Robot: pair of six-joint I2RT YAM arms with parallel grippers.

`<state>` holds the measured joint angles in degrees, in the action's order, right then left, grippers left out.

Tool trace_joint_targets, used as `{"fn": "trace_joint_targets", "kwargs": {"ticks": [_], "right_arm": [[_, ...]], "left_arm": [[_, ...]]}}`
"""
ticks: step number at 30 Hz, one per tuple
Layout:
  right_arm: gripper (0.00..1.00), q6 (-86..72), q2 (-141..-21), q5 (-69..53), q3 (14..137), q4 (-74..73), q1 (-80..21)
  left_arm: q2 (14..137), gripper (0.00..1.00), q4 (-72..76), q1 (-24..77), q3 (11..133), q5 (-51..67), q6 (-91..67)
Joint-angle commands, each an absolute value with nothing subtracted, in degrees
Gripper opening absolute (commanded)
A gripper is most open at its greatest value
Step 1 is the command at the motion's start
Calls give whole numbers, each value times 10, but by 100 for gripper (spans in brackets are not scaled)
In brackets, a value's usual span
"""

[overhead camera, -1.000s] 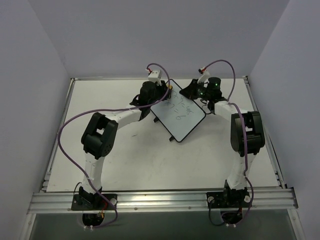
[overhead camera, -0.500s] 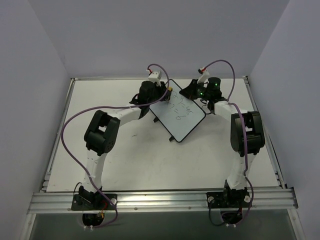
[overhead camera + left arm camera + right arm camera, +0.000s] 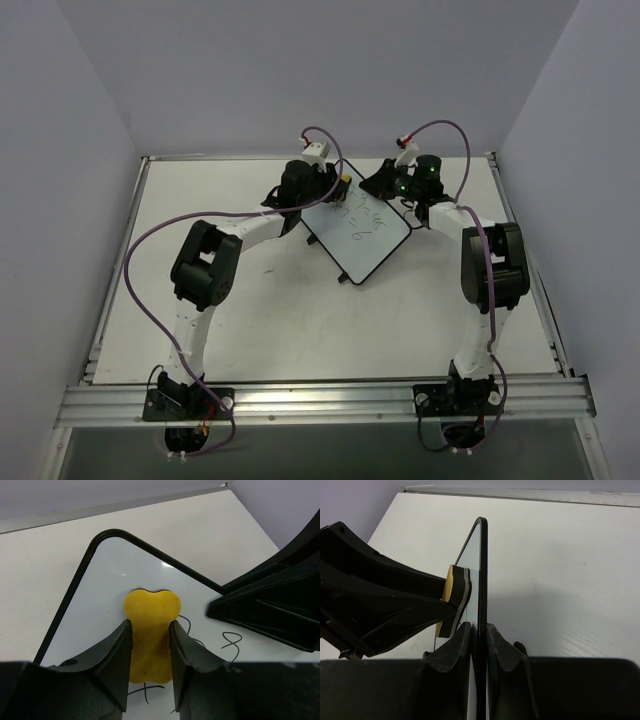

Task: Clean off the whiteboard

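Reaching, left arm: the elbow is bent over the left of the table [image 3: 300, 320]. The forearm stretches toward the far centre, and the wrist is over the whiteboard's [image 3: 362, 235] far left corner.
Left claw [image 3: 150, 624]: narrow and clamped on a yellow eraser [image 3: 150, 610], with one finger on each long side. The block bulges out beyond the fingertips.
Eraser contact: the eraser is laid against the white face just inside the rounded corner of the black frame. From the right wrist, its grey underside faces the board.
Right arm: the elbow stands high on the right side. The forearm runs to the far centre-right, and the wrist is turned in toward the board.
Right claw [image 3: 478, 627]: pinched on the board's thin black rim, with one finger on each face. The board runs edge-on between them.
Whiteboard position: at the far centre of the table, between the two claws and turned diamond-wise to the table edges. Its near corner points toward the arm bases.
Writing [image 3: 230, 640]: dark scribbles lie beside and below the eraser. The white area at the corner shows no marks.
Whiteboard tilt: the board is tipped up off the table.
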<state>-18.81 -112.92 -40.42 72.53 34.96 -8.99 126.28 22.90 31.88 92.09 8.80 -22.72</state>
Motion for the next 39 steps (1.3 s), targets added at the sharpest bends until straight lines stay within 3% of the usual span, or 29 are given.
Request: {"fn": "trace_joint_targets", "kwargs": {"ticks": [1,10,18,39], "right_arm": [[0,-149,-1148,-453,702,255,-141],[0,-142,-1146,-450,702,250,-148],[0,-141,-1144,-450,701,247,-148],[0,-142,-1141,-445,700,251,-155]], "left_arm": [[1256,2,211,342,916,98,-209],[1290,2,138,306,993,90,-196],[1283,2,142,301,983,81,-201],[1245,2,218,395,845,77,-204]]}}
